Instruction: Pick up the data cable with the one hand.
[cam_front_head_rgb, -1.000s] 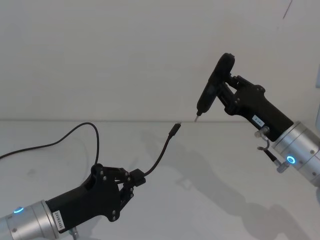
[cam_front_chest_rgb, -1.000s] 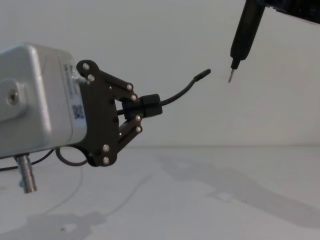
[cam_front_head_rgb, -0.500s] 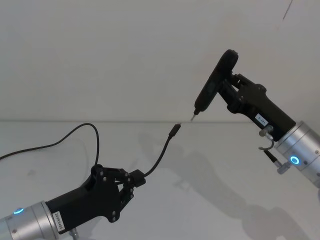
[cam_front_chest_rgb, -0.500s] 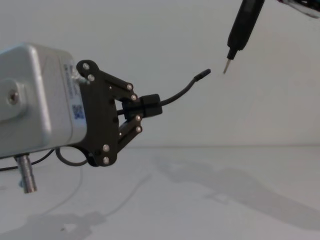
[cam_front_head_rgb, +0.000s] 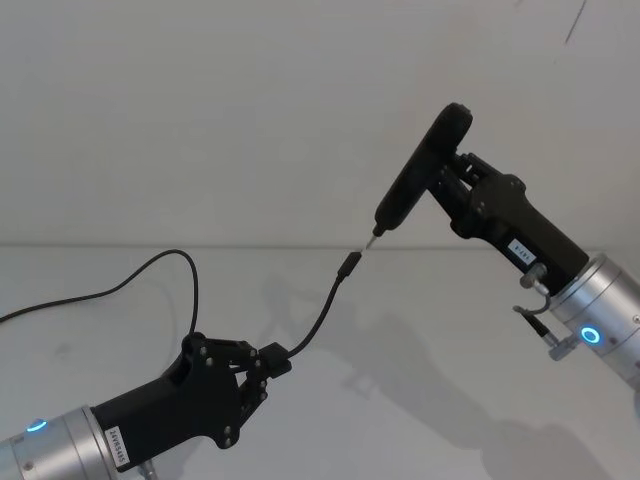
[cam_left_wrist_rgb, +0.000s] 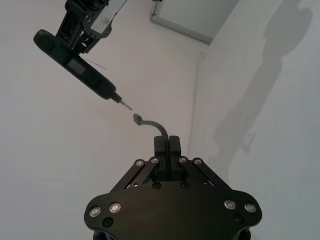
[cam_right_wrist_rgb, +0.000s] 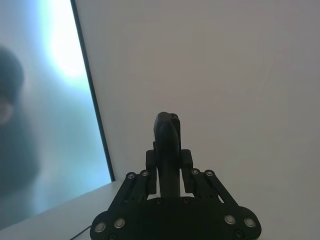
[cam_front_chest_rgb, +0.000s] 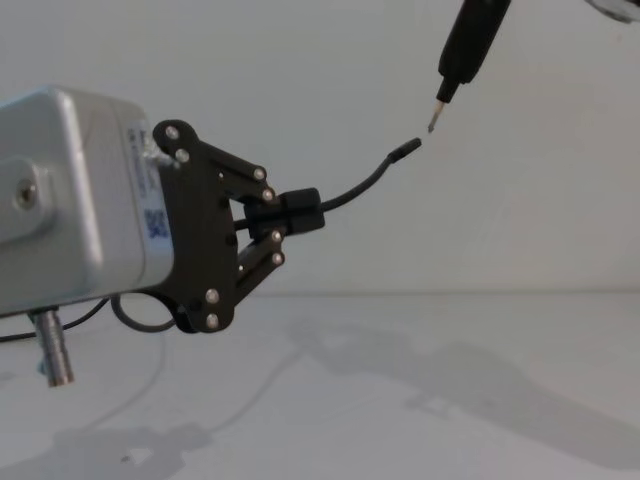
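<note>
A: Trailing off the head view's left edge, the cable (cam_front_head_rgb: 322, 310) hides its far end.
B: The left gripper (cam_front_head_rgb: 268, 362) pinches it below its plug (cam_front_head_rgb: 348, 264); the right gripper (cam_front_head_rgb: 447, 172), raised, clamps a pen tool (cam_front_head_rgb: 415, 175) just above that plug.

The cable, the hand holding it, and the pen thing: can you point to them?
data cable (cam_front_head_rgb: 322, 312): head view, its middle.
left gripper (cam_front_head_rgb: 272, 360): head view, fingertips shut on the cable.
pen-like tool (cam_front_chest_rgb: 463, 49): chest view, its black body.

One data cable (cam_front_head_rgb: 322, 308), one pen-like tool (cam_front_head_rgb: 415, 172), and two grippers: the left gripper (cam_front_head_rgb: 266, 362) and the right gripper (cam_front_head_rgb: 452, 178).
</note>
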